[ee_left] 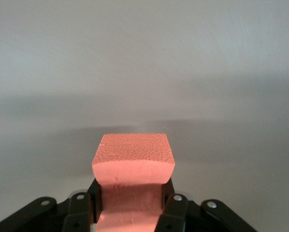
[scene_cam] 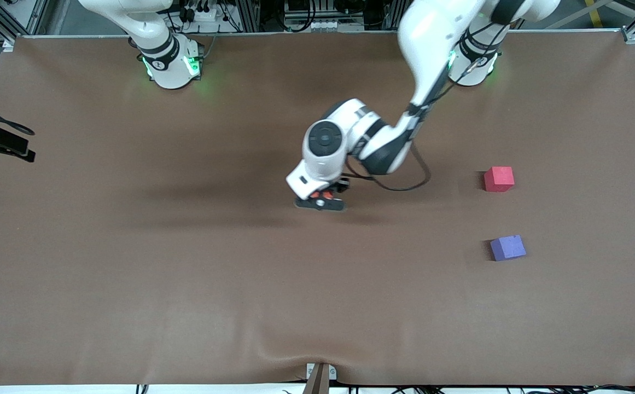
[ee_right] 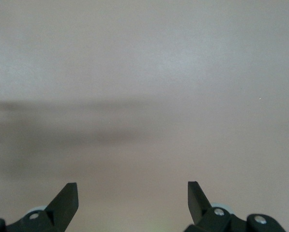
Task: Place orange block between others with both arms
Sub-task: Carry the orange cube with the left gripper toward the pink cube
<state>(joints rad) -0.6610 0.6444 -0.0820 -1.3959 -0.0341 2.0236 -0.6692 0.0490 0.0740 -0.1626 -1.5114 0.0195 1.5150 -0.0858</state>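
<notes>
The orange block (scene_cam: 322,193) is held above the middle of the table, mostly covered by the left arm's hand. My left gripper (scene_cam: 321,200) is shut on it. In the left wrist view the orange block (ee_left: 133,159) bulges out between the fingers (ee_left: 169,205), squeezed at its sides by the left gripper (ee_left: 131,191). The pinkish-red block (scene_cam: 499,179) and the bluish-purple block (scene_cam: 507,247) lie apart toward the left arm's end, the purple one nearer the front camera. My right gripper (ee_right: 132,193) is open over bare tablecloth and is at the left edge of the front view.
The black right gripper juts in at the right arm's end of the table. A small bracket (scene_cam: 320,376) sits at the table's front edge, where the brown cloth (scene_cam: 186,284) is wrinkled. The right arm's base (scene_cam: 172,63) stands at the back.
</notes>
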